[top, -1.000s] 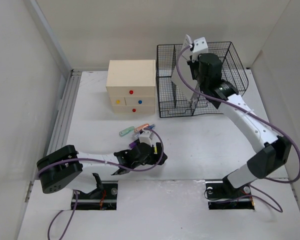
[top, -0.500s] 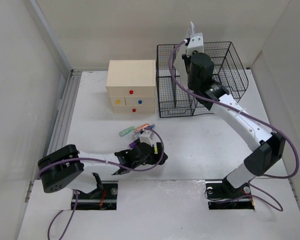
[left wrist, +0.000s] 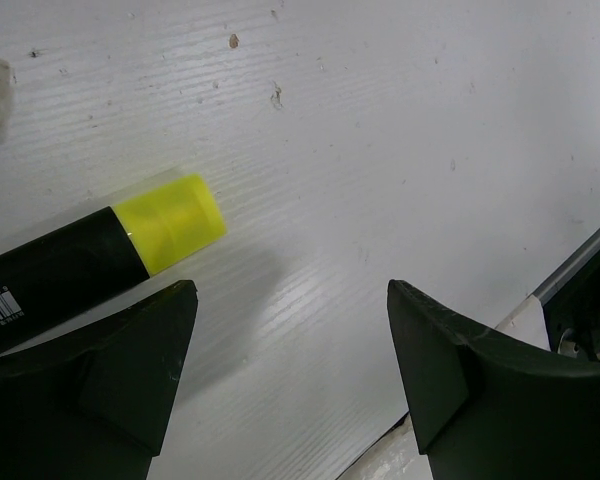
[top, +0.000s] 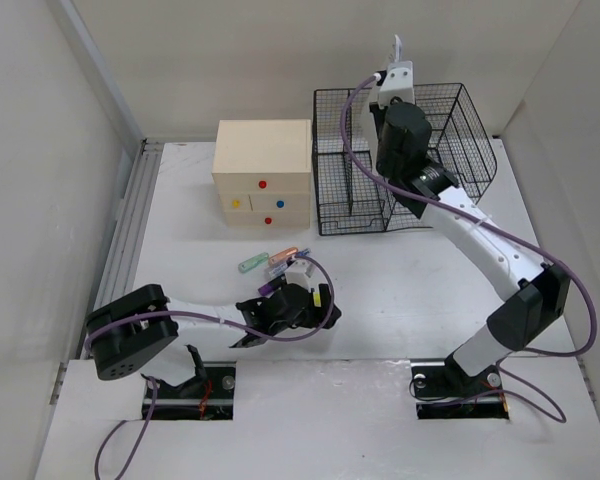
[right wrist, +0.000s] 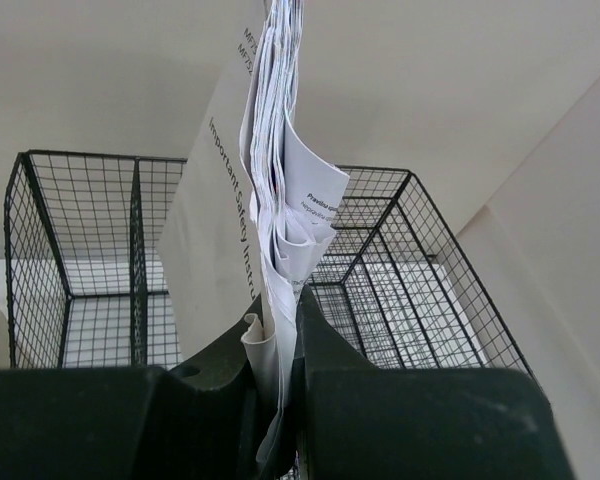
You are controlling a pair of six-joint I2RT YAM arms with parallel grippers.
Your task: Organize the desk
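Note:
The white desk (top: 410, 270) carries a black highlighter with a yellow cap (left wrist: 170, 220), lying flat; its cap also shows in the top view (top: 321, 297). My left gripper (left wrist: 290, 340) is open and empty just above the desk, and the highlighter lies past its left finger (left wrist: 130, 370), outside the gap. In the top view this gripper (top: 315, 310) is low at the front centre. My right gripper (right wrist: 280, 340) is shut on a sheaf of white papers (right wrist: 280, 200) and holds it upright, edge-on, above the black wire mesh organizer (right wrist: 410, 270). In the top view it (top: 394, 70) is raised over the organizer's back.
A beige wooden drawer box (top: 263, 185) stands at the back, left of the mesh organizer (top: 440, 170). A green clip (top: 248, 265) and small coloured pens (top: 285, 257) lie just beyond my left gripper. A metal rail (top: 130, 220) runs along the desk's left edge.
My right gripper has risen and turned, so the papers now stand edge-on higher above the organizer. My left gripper has shifted slightly right, and the highlighter's yellow cap now shows beside it.

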